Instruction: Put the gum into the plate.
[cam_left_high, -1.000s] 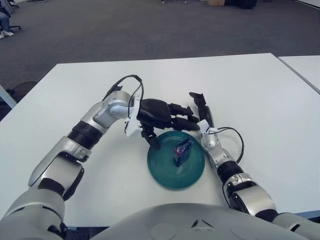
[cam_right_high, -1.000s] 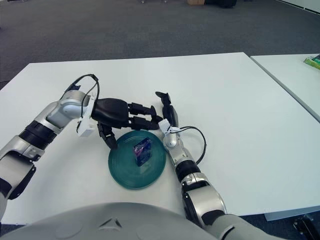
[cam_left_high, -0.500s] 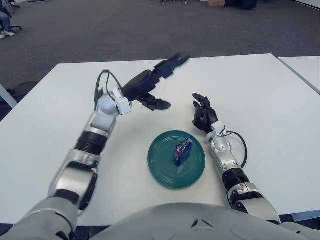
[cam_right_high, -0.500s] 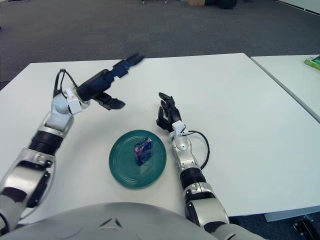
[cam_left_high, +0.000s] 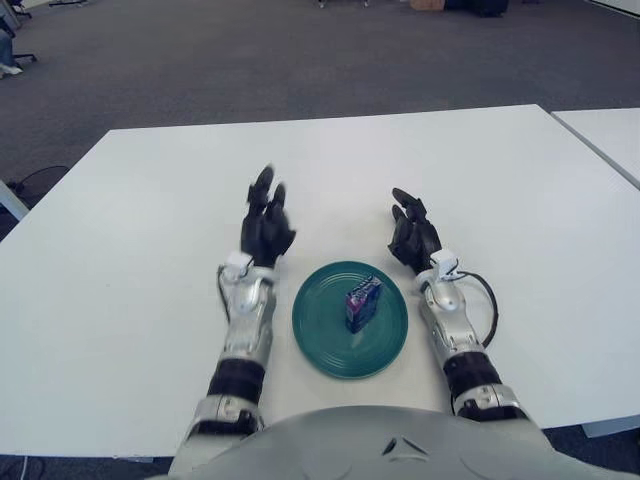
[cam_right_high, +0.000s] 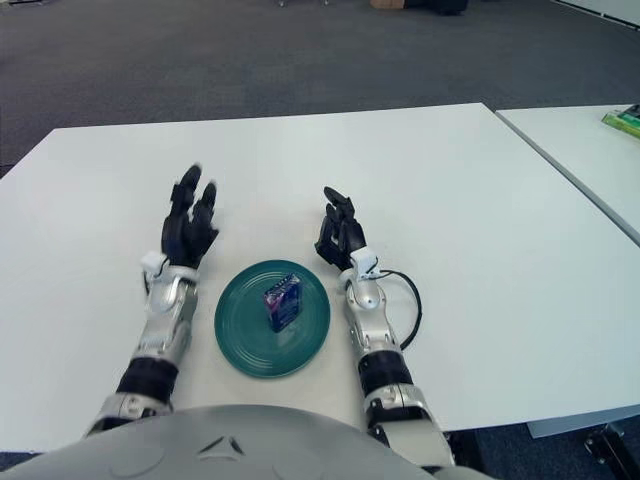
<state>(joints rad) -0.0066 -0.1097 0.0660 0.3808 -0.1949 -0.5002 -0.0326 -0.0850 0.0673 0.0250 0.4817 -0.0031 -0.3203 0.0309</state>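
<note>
A: Left hand (cam_left_high: 266, 228) has swung back from over the far side of the worktop (cam_left_high: 130, 210). It now shows just left of the plate (cam_left_high: 322, 340), fingers up and spread, holding nothing. Right hand (cam_left_high: 412, 238) barely shifted, sits just right of the plate's far edge, fingers loosely apart, also empty.

B: Gum?

A: The gum (cam_left_high: 363, 302) is in the plate, standing on edge, between the two hands and a bit nearer than both palms. Touching neither. Task looks done from here.

B: If it needs re-seating?

A: My read: small cardboard or foil pack, light, fairly stiff, glossy so a bit slippery. It's balanced on a narrow edge, so a nudge probably tips it. Pinch the two broad faces near the middle, light force. The plate looks smooth and may slide if pushed.

B: Any difference between the eyes?

A: Same scene. Right eye picks up a green item (cam_right_high: 623, 121) on the neighbouring table, far right of the right hand; left eye cuts that off. Left eye shows a chair base (cam_left_high: 12, 62) at far left instead.
</note>
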